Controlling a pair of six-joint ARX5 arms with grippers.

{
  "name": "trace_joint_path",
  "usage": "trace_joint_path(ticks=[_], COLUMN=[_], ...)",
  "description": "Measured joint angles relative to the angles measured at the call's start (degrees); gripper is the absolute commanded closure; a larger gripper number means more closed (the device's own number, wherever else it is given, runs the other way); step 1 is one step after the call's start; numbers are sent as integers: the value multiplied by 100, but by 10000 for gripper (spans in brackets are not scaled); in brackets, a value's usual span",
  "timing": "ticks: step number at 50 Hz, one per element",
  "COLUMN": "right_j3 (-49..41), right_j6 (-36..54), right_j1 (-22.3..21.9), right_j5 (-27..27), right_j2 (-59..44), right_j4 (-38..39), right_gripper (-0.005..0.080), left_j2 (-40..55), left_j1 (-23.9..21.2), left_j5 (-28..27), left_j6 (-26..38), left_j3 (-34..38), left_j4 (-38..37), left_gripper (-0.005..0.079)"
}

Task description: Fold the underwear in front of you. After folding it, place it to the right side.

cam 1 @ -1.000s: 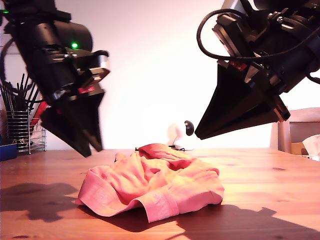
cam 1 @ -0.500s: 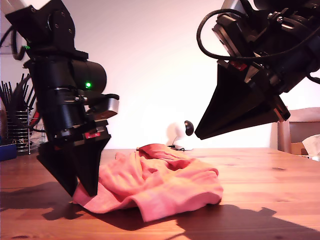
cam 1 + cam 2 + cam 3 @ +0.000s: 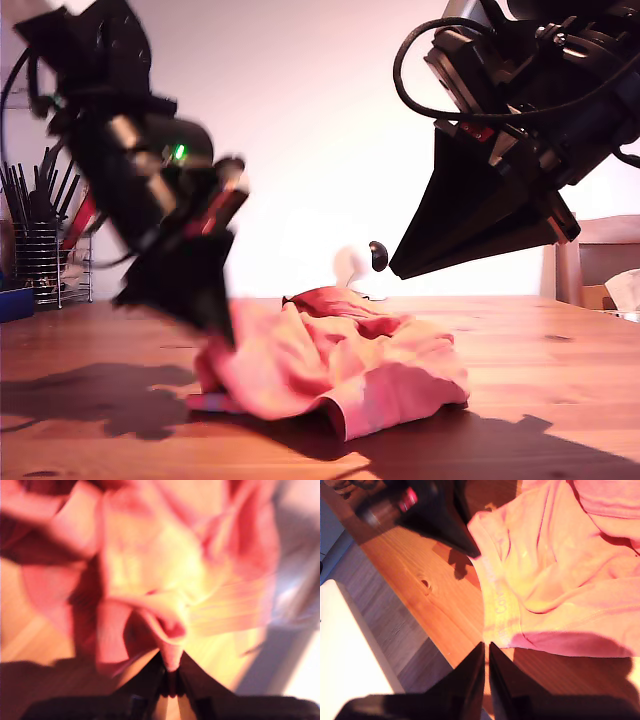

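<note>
1. Two black arms hang over a wooden worktop (image 3: pixel 560 350), one at the exterior view's left and one at the exterior view's right.
2. The underwear (image 3: pixel 350 360) lies in a rumpled coral-red heap near the middle of the worktop, most of it resting on the wood.
3. The first hand (image 3: pixel 222 335) belongs to the arm at the exterior view's left, which shows blurred. Its tip is at the edge of the heap nearest the exterior view's left.
4. In the first wrist view, the first hand (image 3: pixel 171 667) has its jaws drawn nearly together on a bunched fold of the underwear (image 3: pixel 150 580), and the cloth spreads away from the pinch.
5. That edge of the garment is lifted off the wood in the exterior view, while the far side stays flat on it.
6. The second hand (image 3: pixel 395 272) is on the arm at the exterior view's right, raised well above the worktop and apart from the cloth.
7. In the second wrist view, the second hand (image 3: pixel 486 647) has its jaws pressed together with nothing between them.
8. The same view shows the underwear (image 3: pixel 560 565) with its paler waistband (image 3: pixel 497 610) bearing faint lettering, and the first hand (image 3: pixel 472 554) at the waistband's edge.
9. A wire rack of dark utensils (image 3: pixel 40 250) stands at the exterior view's far left.
</note>
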State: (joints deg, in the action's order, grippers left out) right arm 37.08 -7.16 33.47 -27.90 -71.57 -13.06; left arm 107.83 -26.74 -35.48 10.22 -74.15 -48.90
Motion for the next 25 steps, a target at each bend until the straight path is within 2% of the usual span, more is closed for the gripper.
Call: trace_joint_path(ticks=[3, 11, 25], right_j3=[0, 0, 149], right_j6=[76, 243, 393], right_j1=[0, 0, 0], right_j5=[0, 0, 111], right_j2=[0, 0, 0], right_j4=[0, 2, -31], right_gripper=[722, 610, 525], left_j2=[0, 0, 0], left_j1=[0, -26, -188], left_j5=[-229, -601, -1014], left_j6=[-144, -376, -684], left_j3=[-264, -894, -1091], left_j4=[0, 2, 20], left_gripper=[762, 762, 762])
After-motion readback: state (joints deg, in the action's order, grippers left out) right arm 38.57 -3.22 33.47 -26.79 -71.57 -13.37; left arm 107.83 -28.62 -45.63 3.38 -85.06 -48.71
